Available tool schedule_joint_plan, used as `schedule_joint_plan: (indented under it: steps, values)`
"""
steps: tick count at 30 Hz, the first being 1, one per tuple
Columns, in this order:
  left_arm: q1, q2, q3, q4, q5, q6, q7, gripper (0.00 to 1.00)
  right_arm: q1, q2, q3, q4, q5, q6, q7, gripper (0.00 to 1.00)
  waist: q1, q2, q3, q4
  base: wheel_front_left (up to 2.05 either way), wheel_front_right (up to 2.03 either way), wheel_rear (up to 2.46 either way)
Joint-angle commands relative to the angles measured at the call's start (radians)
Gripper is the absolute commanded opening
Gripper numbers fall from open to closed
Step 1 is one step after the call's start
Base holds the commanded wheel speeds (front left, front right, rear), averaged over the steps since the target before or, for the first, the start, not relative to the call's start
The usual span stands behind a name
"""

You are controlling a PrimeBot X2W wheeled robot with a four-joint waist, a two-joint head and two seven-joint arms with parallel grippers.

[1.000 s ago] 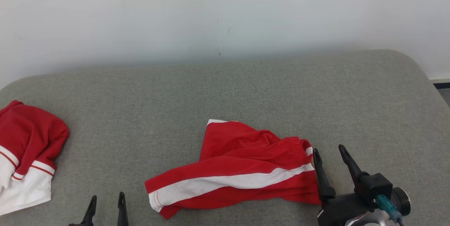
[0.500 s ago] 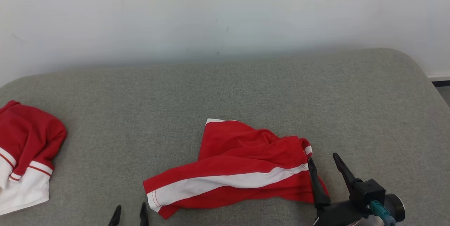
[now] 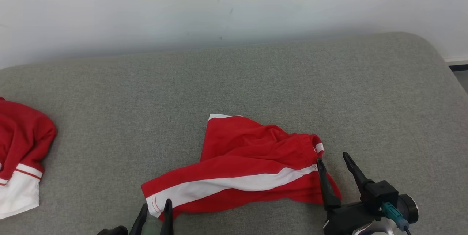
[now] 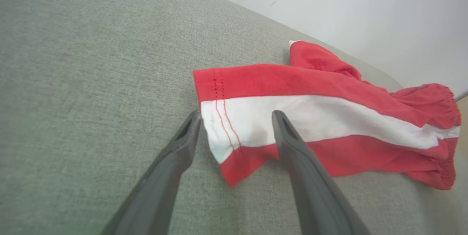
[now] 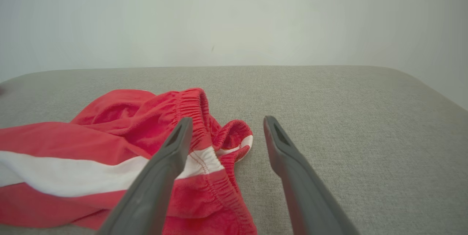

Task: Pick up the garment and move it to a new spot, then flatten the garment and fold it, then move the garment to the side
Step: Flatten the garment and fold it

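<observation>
The garment [image 3: 241, 165] is a pair of red shorts with a white side stripe, lying crumpled on the grey padded surface [image 3: 256, 78]. Its hem end points to the lower left and its elastic waistband [image 5: 199, 114] lies at the right. My left gripper [image 3: 155, 208] is open at the hem corner, and in the left wrist view the left gripper [image 4: 236, 118] has the white stripe's hem [image 4: 223, 129] between its fingertips. My right gripper [image 3: 332, 160] is open at the waistband end. In the right wrist view the right gripper [image 5: 226, 121] has one finger over the cloth and the other over bare surface.
A second red and white garment [image 3: 20, 154] lies bunched at the left edge of the surface. A pale wall [image 3: 234, 4] runs behind the surface. The surface's rounded corner [image 3: 435, 50] is at the far right, with bare grey fabric beyond and right of the shorts.
The left gripper has moved right and forward to the hem corner. The right gripper has drawn back a little towards the waistband. The head camera has tilted, shifting the whole picture.
</observation>
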Motion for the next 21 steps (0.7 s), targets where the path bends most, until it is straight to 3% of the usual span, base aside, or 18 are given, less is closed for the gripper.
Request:
schedule_joint_plan:
  steps: [1, 21]
  values:
    - [-0.012, 0.0, -0.012, -0.004, -0.013, -0.002, -0.003, 1.0, -0.011, -0.002, 0.001, -0.001, -0.004, -0.002, 0.0, 1.0, 0.0, 0.0, 0.007, -0.004, 0.0, 0.0, 0.0]
    - [-0.051, 0.0, -0.014, 0.018, -0.015, -0.002, -0.003, 1.0, -0.026, 0.001, 0.001, -0.002, 0.011, -0.002, 0.0, 1.0, 0.0, 0.0, 0.037, -0.011, 0.0, 0.0, 0.0]
